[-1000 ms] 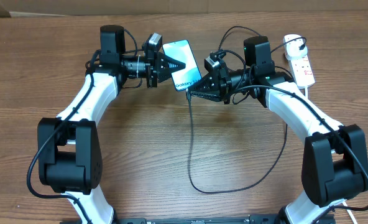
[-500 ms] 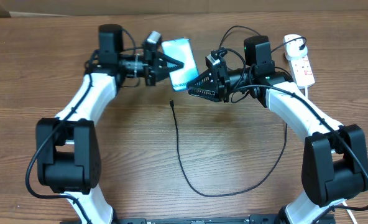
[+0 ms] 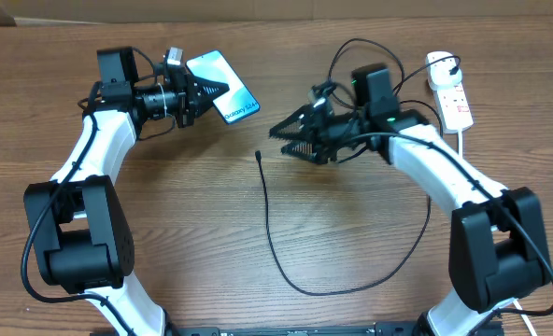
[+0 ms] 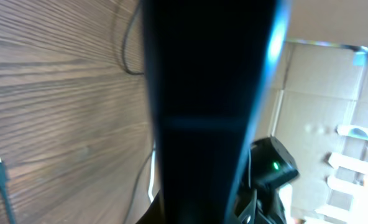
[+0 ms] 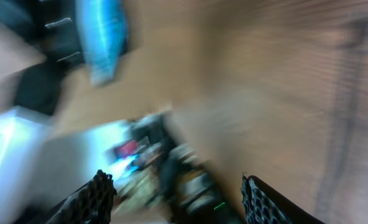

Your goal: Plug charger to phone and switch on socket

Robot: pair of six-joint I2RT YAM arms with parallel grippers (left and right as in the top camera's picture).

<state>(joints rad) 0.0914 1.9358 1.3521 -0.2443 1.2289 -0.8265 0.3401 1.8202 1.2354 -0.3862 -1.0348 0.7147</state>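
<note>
Clamping the phone (image 3: 237, 98) in the clenched left pincer (image 3: 216, 93), blue screen up, toward the far left of the surface (image 3: 164, 215). Showing the right pincer (image 3: 278, 140) released, fingers (image 5: 97, 194) spread wide, grasping nothing, well apart from the phone. Finding the charger (image 3: 267, 219) loose on the wood, plug tip between both pincers, touching neither. Noting the socket (image 3: 454, 95) at the far right, beyond the right arm.
</note>
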